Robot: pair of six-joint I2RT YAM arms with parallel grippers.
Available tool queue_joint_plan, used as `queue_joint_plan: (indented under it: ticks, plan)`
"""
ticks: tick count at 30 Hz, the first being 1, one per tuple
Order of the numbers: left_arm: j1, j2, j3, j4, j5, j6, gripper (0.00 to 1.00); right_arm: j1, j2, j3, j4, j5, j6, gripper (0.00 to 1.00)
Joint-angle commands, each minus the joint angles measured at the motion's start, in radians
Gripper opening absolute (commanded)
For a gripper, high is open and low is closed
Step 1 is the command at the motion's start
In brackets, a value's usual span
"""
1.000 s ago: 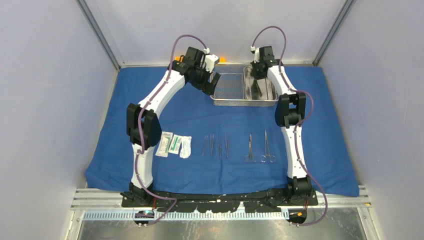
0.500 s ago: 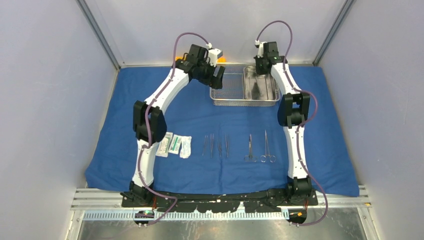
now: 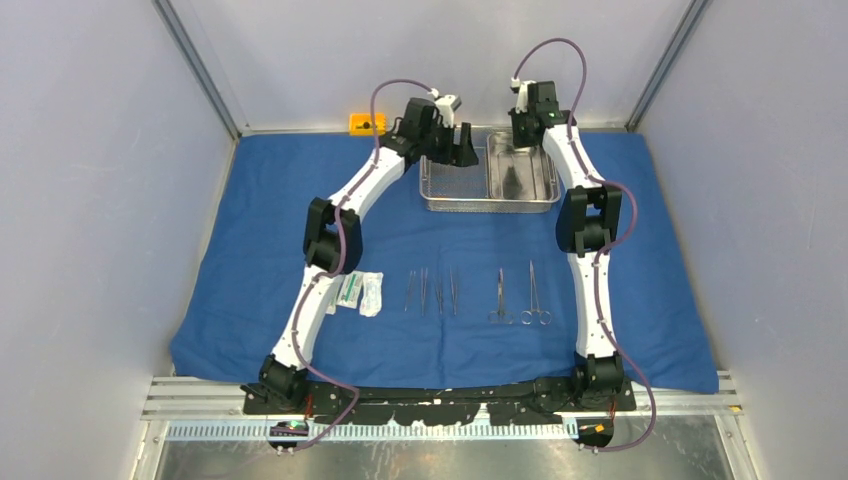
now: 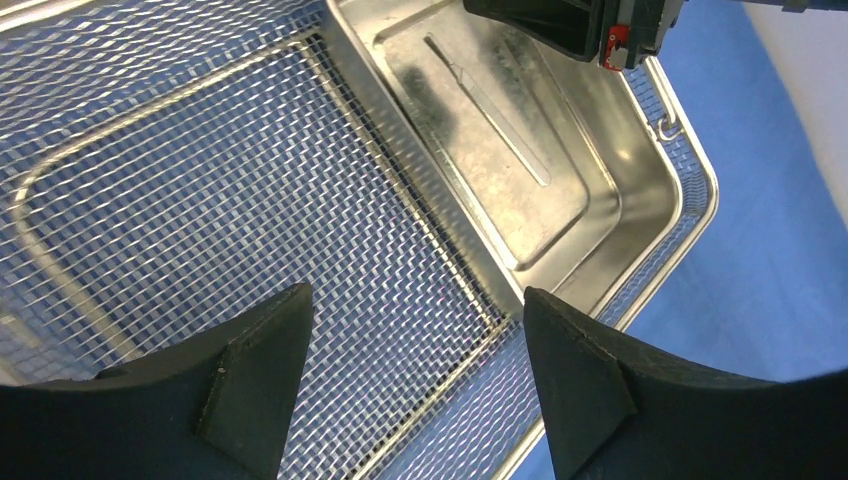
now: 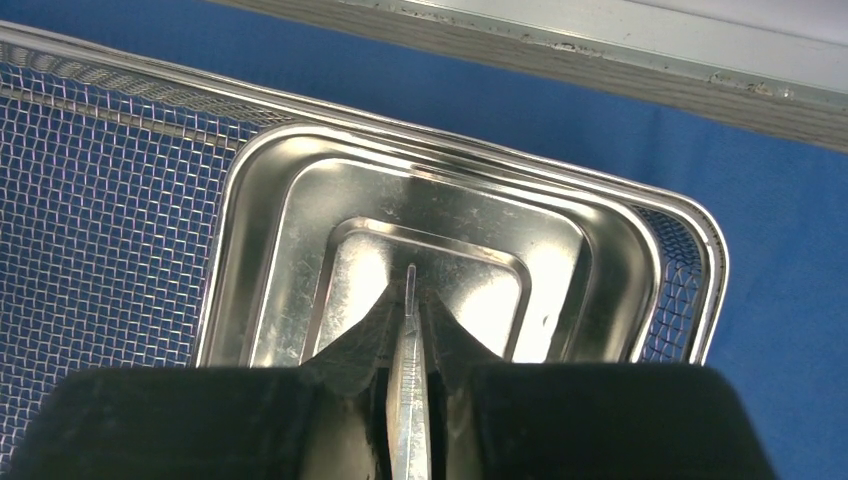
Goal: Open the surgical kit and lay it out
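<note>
1. Your landmark is the steel mesh basket (image 3: 450, 185), which sits on the spread blue cloth wrap (image 3: 250, 220) towards its far edge.
2. The smaller solid steel tray (image 5: 610, 270) rests inside the basket, filling its right end.
3. Your left claw (image 4: 415, 295) hangs over the bare mesh floor in the basket's left part. Its fingers stand wide apart with nothing between them.
4. Your right claw (image 5: 410, 300) is over the tray in the basket's right end. Its fingers are narrowed to a slit around a thin steel instrument (image 5: 408, 380), whose tip points across the tray floor. Whether the pads press on it, you cannot tell.
5. On the near side of the basket, well apart from it, four slender forceps (image 3: 424, 290) lie in a row on the cloth. Two ring-handled scissors (image 3: 500, 297) lie just to their right.
6. The white-green packets (image 3: 371, 293) lie near-left of the basket. Your left arm crosses over the left end of that row.
7. A small orange block (image 3: 366, 123) sits far-left of the basket, beyond the cloth's far edge.
</note>
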Motion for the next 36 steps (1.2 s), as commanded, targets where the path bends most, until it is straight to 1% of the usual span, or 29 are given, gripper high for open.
queue_joint_plan:
  ticks: [1,4,9,18,24,30,34,36]
  plan:
    - [-0.023,0.010,0.057,0.179,0.042,-0.093,0.78,0.001,-0.005,0.026,0.034,0.007,0.002,0.19]
    - [-0.026,0.040,0.060,0.246,0.068,-0.149,0.78,0.001,0.028,0.051,0.031,0.012,0.000,0.23]
    - [-0.035,0.056,0.070,0.255,0.083,-0.164,0.78,0.001,0.058,0.064,0.030,0.005,0.002,0.27]
    - [-0.039,0.046,0.056,0.241,0.093,-0.163,0.78,0.003,0.083,0.057,0.016,-0.005,0.005,0.27]
    - [-0.039,0.038,0.040,0.232,0.093,-0.155,0.78,0.008,0.102,0.053,0.017,0.010,-0.001,0.16]
    - [-0.035,0.028,0.039,0.211,0.095,-0.126,0.78,0.023,0.112,0.049,0.035,0.042,-0.019,0.01]
    - [-0.036,0.019,0.038,0.184,0.100,-0.094,0.78,0.025,0.115,0.054,0.074,0.069,-0.023,0.00]
    - [-0.036,0.007,0.028,0.171,0.102,-0.073,0.78,0.025,0.120,0.067,0.090,0.112,-0.023,0.00]
